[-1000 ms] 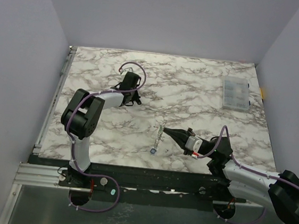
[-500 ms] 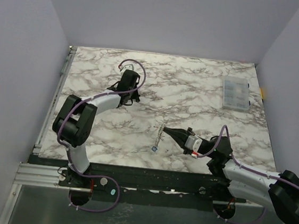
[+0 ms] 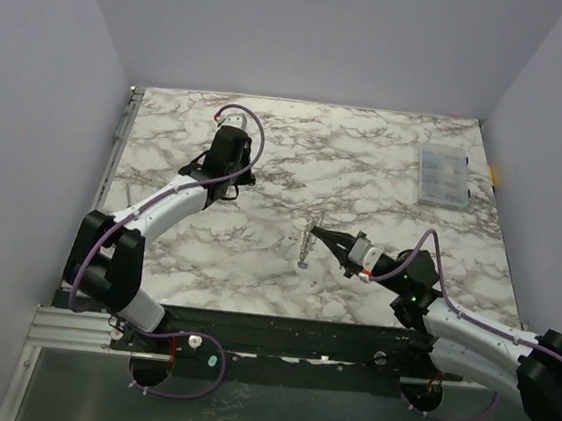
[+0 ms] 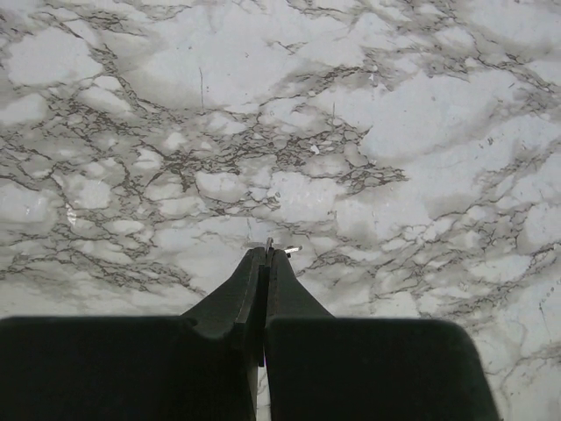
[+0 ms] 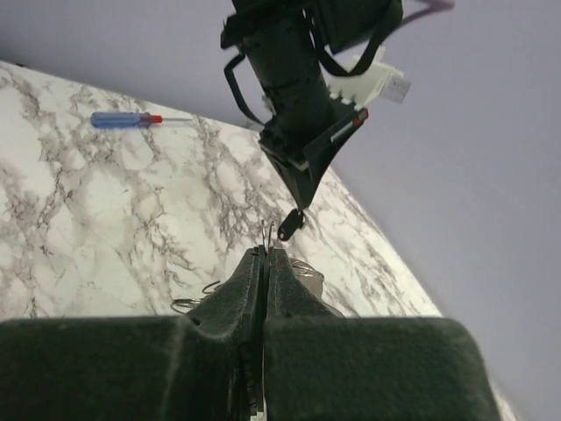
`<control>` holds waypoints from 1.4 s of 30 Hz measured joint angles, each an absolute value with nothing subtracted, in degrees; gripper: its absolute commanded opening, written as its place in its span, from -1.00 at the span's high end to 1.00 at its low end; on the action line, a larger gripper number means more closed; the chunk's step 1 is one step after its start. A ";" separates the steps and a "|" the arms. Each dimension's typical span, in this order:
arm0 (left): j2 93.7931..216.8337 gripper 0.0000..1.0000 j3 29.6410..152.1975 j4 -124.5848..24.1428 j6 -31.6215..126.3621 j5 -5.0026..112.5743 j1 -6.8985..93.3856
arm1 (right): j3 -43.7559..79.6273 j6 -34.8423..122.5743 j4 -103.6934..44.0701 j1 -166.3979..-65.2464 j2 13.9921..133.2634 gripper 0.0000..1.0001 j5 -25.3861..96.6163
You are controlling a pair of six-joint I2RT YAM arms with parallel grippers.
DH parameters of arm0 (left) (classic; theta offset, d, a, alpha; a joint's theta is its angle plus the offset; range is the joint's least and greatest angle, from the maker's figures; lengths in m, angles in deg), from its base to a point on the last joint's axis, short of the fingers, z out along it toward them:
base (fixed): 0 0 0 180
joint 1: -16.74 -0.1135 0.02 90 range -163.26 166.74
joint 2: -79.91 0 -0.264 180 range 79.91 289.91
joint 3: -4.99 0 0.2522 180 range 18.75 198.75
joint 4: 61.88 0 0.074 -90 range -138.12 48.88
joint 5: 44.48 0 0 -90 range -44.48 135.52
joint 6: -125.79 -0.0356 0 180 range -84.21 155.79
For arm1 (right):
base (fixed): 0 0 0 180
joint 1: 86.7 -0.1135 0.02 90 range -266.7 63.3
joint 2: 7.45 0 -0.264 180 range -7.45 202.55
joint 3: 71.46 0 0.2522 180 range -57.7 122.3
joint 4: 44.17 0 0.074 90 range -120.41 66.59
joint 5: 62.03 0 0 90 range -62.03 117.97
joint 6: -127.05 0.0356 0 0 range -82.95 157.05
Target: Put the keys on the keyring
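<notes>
Marble table (image 3: pixel 385 181), right claw (image 5: pixel 265 253) gripping keyring (image 3: pixel 303 248), left claw (image 4: pixel 266 254) pinching key (image 5: pixel 292 219), screwdriver (image 5: pixel 123 119) only from right wrist

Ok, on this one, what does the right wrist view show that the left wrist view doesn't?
Only the right wrist view: a blue-and-red screwdriver lying on the marble table, the left gripper hanging in front of the wall, and thin loops of the keyring beside the right gripper, which is shut on its wire. Both: a small metal piece pinched at the left gripper's tips, the marble table and a shut gripper at the bottom.
</notes>
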State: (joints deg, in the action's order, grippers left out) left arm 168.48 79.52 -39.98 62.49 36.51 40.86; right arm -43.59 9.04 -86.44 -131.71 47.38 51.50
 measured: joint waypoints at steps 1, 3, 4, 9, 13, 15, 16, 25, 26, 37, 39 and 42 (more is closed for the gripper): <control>167.30 1.00 79.44 -39.10 62.01 36.55 40.89 | -43.26 9.24 -85.26 -131.71 47.35 0.99 51.28; 165.38 1.00 79.24 -37.86 61.18 36.57 40.86 | -41.97 9.85 -82.42 -131.71 47.24 0.99 50.91; 164.61 1.00 79.11 -37.24 61.00 36.51 40.86 | -41.29 10.16 -81.13 -131.71 47.03 0.99 50.76; 159.98 1.00 78.85 -33.70 61.00 34.65 40.86 | -38.43 12.08 -75.68 -131.73 44.53 0.99 50.69; 157.36 1.00 78.85 -31.54 60.65 34.43 40.86 | -36.31 13.83 -72.23 -131.73 43.62 0.99 50.85; 156.31 1.00 78.74 -31.12 59.49 34.80 40.86 | -35.74 14.57 -70.88 -131.73 43.53 0.99 51.26; 155.35 1.00 78.36 -31.10 58.29 35.85 40.86 | -35.31 15.03 -69.89 -131.73 43.55 0.99 51.52; 143.94 1.00 66.41 -39.04 45.42 47.46 40.89 | -30.13 16.71 -62.88 -131.75 46.85 0.99 56.51; 142.52 1.00 64.44 -40.85 44.33 48.42 40.89 | -30.06 16.71 -62.42 -131.75 47.29 0.99 57.27; 136.33 1.00 55.44 -54.38 34.12 62.93 40.89 | -26.80 16.69 -58.20 -131.75 52.10 0.99 62.56; 136.33 1.00 55.37 -56.19 33.35 65.47 40.89 | -26.65 16.67 -57.61 -131.75 52.14 0.99 63.04; 136.35 1.00 55.35 -57.77 32.15 68.99 40.89 | -26.61 16.65 -56.84 -131.75 52.14 0.99 63.59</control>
State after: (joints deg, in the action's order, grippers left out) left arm 136.35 55.35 -57.77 32.15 68.99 40.89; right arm -26.61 16.65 -56.84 -131.75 52.14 63.59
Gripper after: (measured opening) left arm 0.019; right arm 0.023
